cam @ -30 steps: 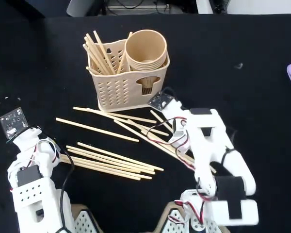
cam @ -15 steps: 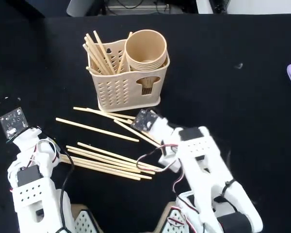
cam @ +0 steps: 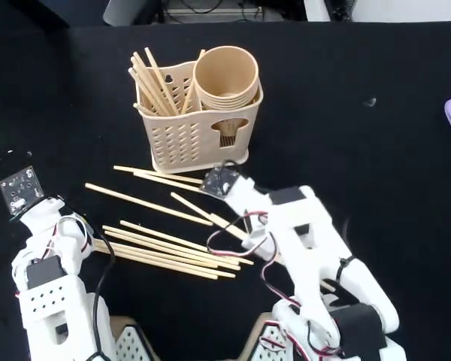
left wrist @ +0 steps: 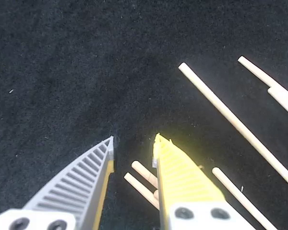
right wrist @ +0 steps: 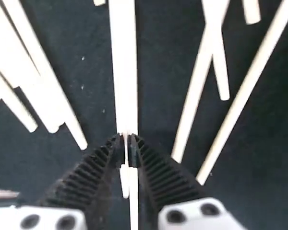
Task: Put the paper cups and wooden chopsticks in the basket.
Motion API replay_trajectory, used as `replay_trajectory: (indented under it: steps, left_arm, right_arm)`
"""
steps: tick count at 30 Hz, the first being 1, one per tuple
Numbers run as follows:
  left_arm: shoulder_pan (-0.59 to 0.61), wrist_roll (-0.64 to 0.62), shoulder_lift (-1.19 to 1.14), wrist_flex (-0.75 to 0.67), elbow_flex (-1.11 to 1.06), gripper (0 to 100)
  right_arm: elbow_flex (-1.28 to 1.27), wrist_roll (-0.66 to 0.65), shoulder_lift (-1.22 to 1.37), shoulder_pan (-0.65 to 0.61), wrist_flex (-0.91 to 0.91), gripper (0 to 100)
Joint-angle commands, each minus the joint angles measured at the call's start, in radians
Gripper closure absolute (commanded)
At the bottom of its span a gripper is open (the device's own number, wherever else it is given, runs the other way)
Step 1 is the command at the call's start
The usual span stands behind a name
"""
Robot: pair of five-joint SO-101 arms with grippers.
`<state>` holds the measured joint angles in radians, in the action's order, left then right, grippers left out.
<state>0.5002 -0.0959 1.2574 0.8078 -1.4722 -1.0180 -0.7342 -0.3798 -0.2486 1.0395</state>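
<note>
High view: one basket on the table holds one cup stack and about six chopsticks; at least nine loose chopsticks lie before it. Left wrist view: left gripper narrowly parted, two chopstick ends between its jaws, ungripped. Right wrist view: right gripper nearly shut over two chopsticks, holding none.

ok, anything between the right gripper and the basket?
Nothing visible stands in the way. The right gripper is closing over chopsticks, holding none; between it and the basket only loose chopsticks lie flat on the table. The cups fill one compartment, sticks lean in the other.
</note>
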Motion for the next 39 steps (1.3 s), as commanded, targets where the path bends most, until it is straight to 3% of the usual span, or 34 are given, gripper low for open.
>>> replay_trajectory:
  steps: [1,7,10,15,23,29,39]
  left_arm:
    - [-0.01,-0.008,0.009,-0.009,0.008,85]
    - [-0.007,-0.008,0.009,-0.009,0.008,85]
    - [-0.007,-0.008,0.009,-0.009,0.008,85]
    - [-0.008,-0.008,0.009,-0.009,0.008,85]
    - [-0.008,-0.008,0.009,-0.009,0.008,85]
    - [-0.007,-0.008,0.009,-0.009,0.008,85]
    - [-0.007,-0.008,0.009,-0.009,0.008,85]
  right_arm:
    - [0.13,0.011,-0.09,-0.009,0.14,98.8]
    - [0.162,0.012,-0.2,-0.017,0.233,98.7]
    - [0.067,0.048,-0.18,-0.018,0.144,97.7]
    - [-0.058,0.061,-0.105,-0.018,-0.029,87.4]
    - [-0.035,0.054,0.09,-0.012,-0.13,92.3]
    - [0.05,0.054,0.196,-0.017,-0.089,92.3]
    - [0.07,0.055,0.176,-0.011,-0.069,98.8]
